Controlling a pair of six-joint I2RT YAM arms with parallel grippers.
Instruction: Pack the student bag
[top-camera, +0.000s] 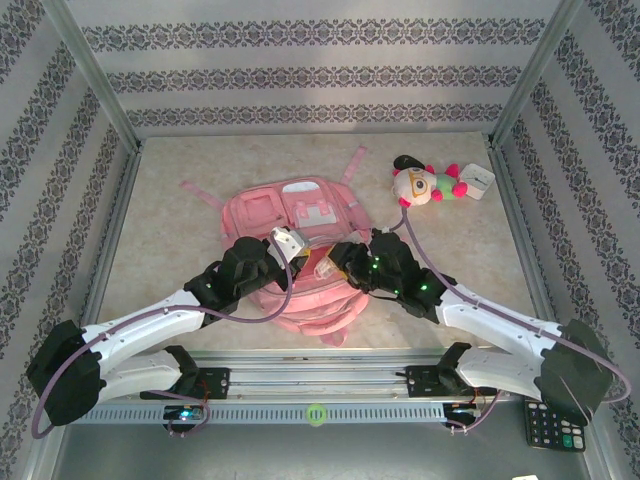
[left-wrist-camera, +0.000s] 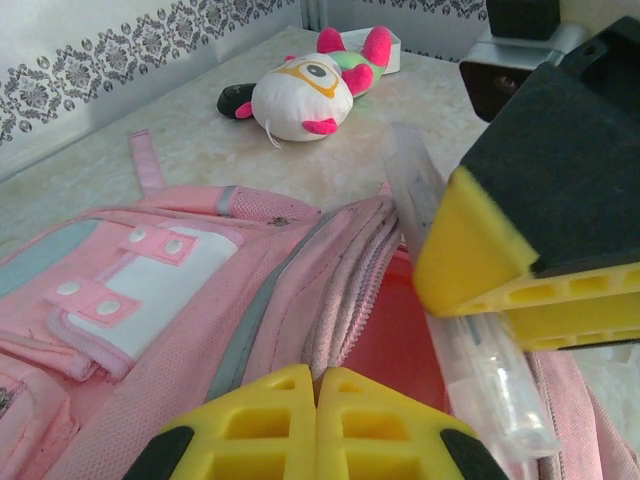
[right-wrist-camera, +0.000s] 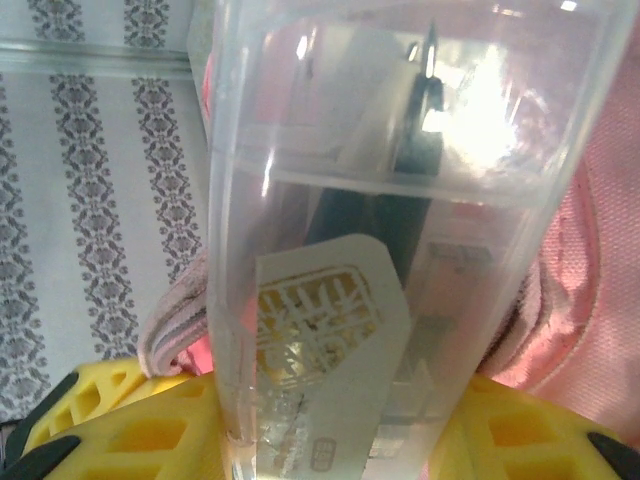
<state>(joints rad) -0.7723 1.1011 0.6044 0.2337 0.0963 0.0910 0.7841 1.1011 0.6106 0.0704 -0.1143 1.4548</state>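
Bag (top-camera: 300, 205): pink, soft, white-trimmed front pockets, lying flat at the middle of the table (top-camera: 170, 250), pockets toward the far wall, straps splayed at its far corners, its near end under both grippers; main opening unzipped, red lining visible inside from the left wrist view. Left gripper (left-wrist-camera: 318, 405): yellow fingers pressed together at the far rim of the opening; the zipper edge runs down to their meeting line, and whether fabric is caught between them cannot be told. Right gripper (right-wrist-camera: 330, 450): clamped on a case (right-wrist-camera: 380, 200), one yellow finger on each side. Case: clear plastic, long, slanted at the right side of the opening against the zipper edge, containing dark items and a white printed card. Plush (top-camera: 425, 183): white face, pink and green limbs, lying on the table beyond the bag to the right. Box (top-camera: 478, 182): small, white, just beside the plush. Calculator (top-camera: 553, 425): dark, near right corner, beside the right arm's base.
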